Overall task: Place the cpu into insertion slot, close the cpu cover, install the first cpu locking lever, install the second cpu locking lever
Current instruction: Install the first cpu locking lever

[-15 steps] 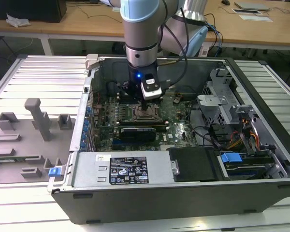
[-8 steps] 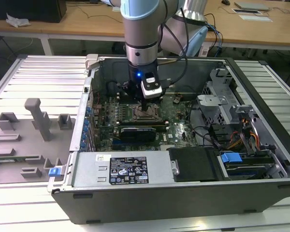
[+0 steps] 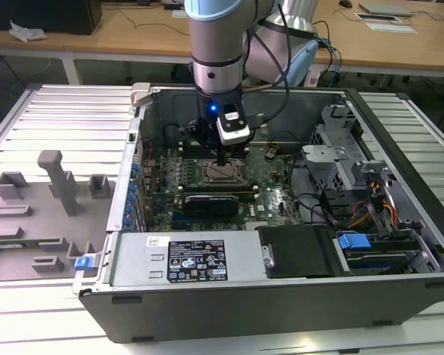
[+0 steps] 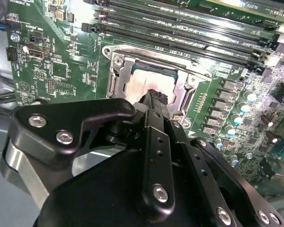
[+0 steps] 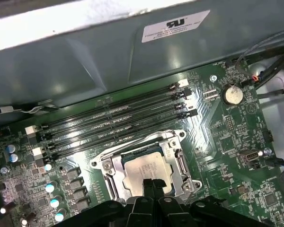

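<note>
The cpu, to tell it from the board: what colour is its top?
Silvery-beige, best in the first wrist view.

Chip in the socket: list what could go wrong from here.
1. The gripper hangs right over the chip, fingers together; pressing off-centre could tilt it and harm the socket's contacts.
2. The metal cover lies close around the chip; a sideways slip of the fingertips could catch its frame.
3. The memory slots run close beside the socket, so a wide swing might knock them.

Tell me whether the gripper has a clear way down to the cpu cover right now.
Probably yes. The gripper hangs right above the cpu, which sits in the insertion slot with the cpu cover down around it. Nothing lies between them; the memory slots stand off to one side.
</note>
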`<state>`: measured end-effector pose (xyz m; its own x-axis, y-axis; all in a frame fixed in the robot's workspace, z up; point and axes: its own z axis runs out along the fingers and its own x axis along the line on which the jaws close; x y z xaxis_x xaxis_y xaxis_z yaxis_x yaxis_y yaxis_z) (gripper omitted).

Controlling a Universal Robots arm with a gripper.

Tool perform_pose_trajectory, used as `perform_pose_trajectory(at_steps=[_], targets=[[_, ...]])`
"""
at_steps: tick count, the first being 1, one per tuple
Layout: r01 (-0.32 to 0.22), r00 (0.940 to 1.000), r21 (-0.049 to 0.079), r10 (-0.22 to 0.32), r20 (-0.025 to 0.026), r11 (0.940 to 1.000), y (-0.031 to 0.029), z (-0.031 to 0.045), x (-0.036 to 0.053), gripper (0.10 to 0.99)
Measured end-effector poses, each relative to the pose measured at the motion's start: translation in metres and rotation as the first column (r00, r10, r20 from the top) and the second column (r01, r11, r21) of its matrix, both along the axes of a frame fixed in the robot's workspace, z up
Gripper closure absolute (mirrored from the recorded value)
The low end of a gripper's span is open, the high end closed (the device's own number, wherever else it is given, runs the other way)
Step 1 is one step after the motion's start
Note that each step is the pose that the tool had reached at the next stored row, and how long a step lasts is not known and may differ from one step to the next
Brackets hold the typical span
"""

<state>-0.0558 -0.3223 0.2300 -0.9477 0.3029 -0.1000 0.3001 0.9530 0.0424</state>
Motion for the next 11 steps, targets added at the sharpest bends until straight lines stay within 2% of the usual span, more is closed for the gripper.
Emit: perform_pose_trajectory(at_steps=[4,7,9,11], targets=[[-0.062,0.9981,-0.002,0.062,0.0,0.9981,0.0001,-0.0006,0.0013,0.98],[-0.133,0.9912,-0.007,0.133,-0.0008,0.9912,0.0,-0.0013,0.0013,0.98],[-0.158,0.9875,-0.012,0.158,-0.0028,0.9874,0.0001,-0.0017,0.002,0.98],[-0.166,0.9862,-0.012,0.165,-0.0079,0.9861,0.0,-0.0019,0.0061,0.98]])
